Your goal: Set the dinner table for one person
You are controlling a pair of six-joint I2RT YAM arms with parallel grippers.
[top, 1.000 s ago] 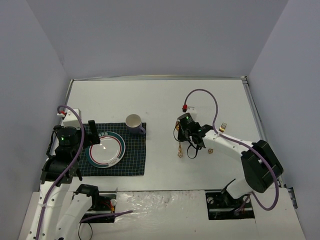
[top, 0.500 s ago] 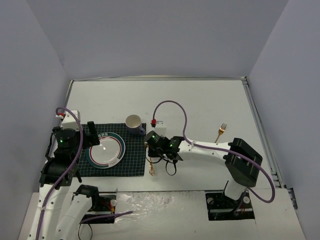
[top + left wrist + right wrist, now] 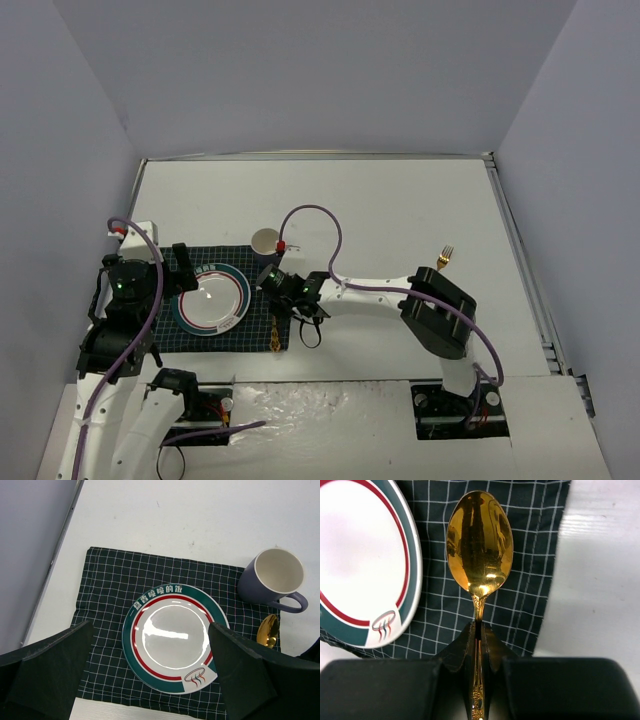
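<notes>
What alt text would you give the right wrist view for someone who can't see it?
The right hand is shut on the handle of a gold spoon, whose bowl points away over a dark green checked cloth. A white plate with a green and red rim lies on the cloth at left; the white dinner table shows at right.

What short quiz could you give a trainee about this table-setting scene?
1. True or false: the fork lies on the checked cloth.
2. What do the right arm's jaws hold? A) a knife B) the spoon C) a napkin
3. Which vessel stands at the cloth's far right corner, beyond the plate?
Key: 1 false, it lies on the bare table; 2 B; 3 the mug.
</notes>
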